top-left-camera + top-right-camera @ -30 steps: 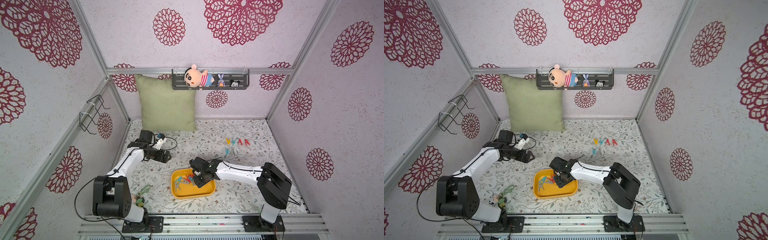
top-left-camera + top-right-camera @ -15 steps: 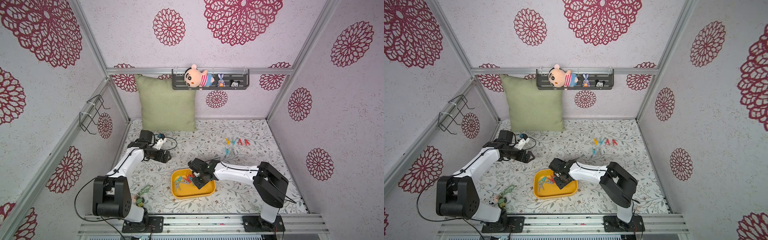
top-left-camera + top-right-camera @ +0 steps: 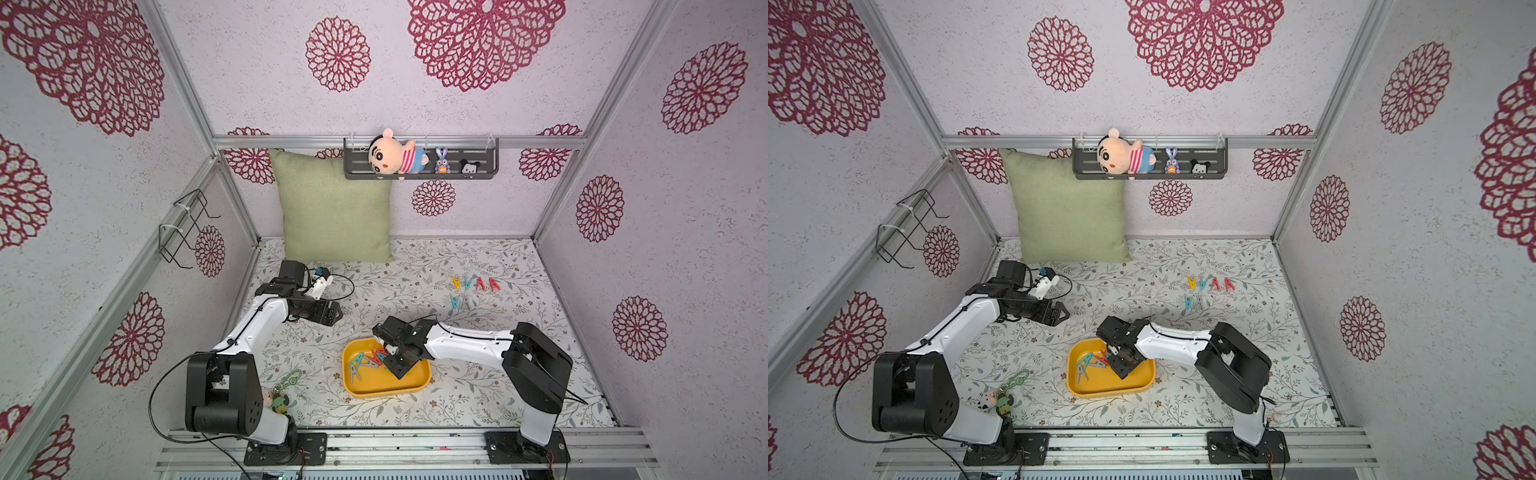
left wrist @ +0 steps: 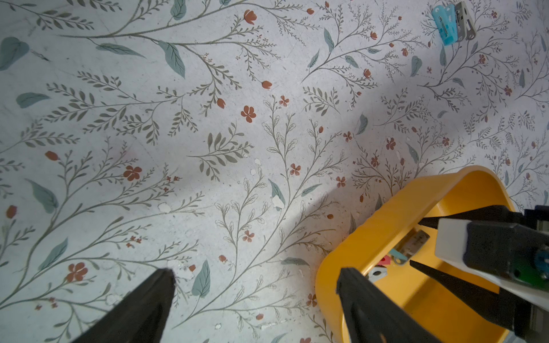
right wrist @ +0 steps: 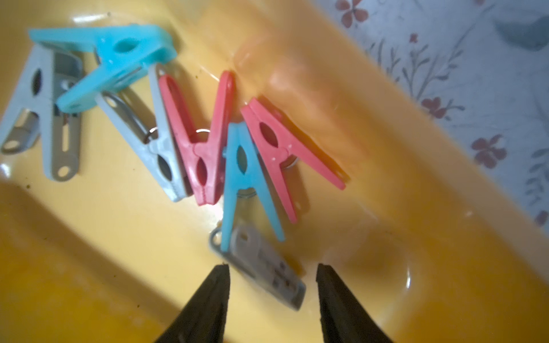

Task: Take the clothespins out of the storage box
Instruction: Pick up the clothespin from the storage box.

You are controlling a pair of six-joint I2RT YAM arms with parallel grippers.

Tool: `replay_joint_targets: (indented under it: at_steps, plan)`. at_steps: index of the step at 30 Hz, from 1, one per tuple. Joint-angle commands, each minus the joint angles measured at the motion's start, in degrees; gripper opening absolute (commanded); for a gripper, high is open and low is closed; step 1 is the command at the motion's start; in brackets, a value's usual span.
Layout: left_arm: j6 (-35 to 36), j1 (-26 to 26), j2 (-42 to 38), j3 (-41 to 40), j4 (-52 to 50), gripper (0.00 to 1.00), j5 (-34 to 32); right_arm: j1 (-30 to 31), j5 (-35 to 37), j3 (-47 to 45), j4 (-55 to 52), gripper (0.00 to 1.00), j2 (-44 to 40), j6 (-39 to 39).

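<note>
**My right pincer, open over a grey peg in the yellow box**

Small A-shaped plastic clothespins [image 5: 205, 154] in red, teal-blue and grey lie in a loose cluster inside the shallow bright-yellow plastic storage box [image 3: 386, 386]. I count seven in the right wrist view. One grey clothespin [image 5: 261, 267], blurred, lies flat between the black fingertips of my right pincer [image 5: 271, 268]. Its jaws stand apart and are not closed on the peg.

In both top views that pincer dips into the middle of the box. Six further clothespins [image 3: 473, 284], one of them yellow, lie on the floral table mat [image 3: 415, 266] between one and two o'clock from the box, well apart from it.

My left pincer [image 4: 257, 270] hovers wide open above bare mat, between ten and eleven o'clock from the box. A green-chained keychain charm [image 3: 286, 382] lies at nine o'clock.
</note>
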Motion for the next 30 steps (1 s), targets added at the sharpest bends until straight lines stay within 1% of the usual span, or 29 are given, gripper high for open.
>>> replay_joint_targets:
  at_steps: [1,5,8,19,22,28,30]
  plan:
    - [0.38,0.09,-0.52,-0.50,0.55,0.94,0.57,-0.13,-1.81,0.73,-2.03,0.53,-0.47,-1.42]
    - [0.37,0.10,-0.48,-0.46,0.41,0.94,0.57,-0.32,-3.58,0.73,-1.99,0.53,-2.57,-1.50]
    - [0.39,0.06,-0.36,-0.43,0.49,0.94,0.65,-0.59,-3.50,0.71,-2.55,0.53,-3.07,-1.50]
    - [0.31,0.12,-0.57,-0.32,0.29,0.94,0.60,-0.84,-1.52,-1.12,-1.21,0.51,-1.22,-0.33]
    - [0.36,0.06,-0.68,-0.33,0.24,0.94,0.65,-0.97,-1.35,-1.21,-0.74,0.46,-1.20,-0.28]
    - [0.38,0.07,-0.67,-0.41,0.31,0.94,0.61,-1.03,-1.08,-1.21,-0.09,0.24,-3.23,0.21]
    - [0.34,0.06,-0.68,-0.41,0.35,0.94,0.61,-1.03,-1.06,-1.22,-0.19,0.20,-3.83,0.36]
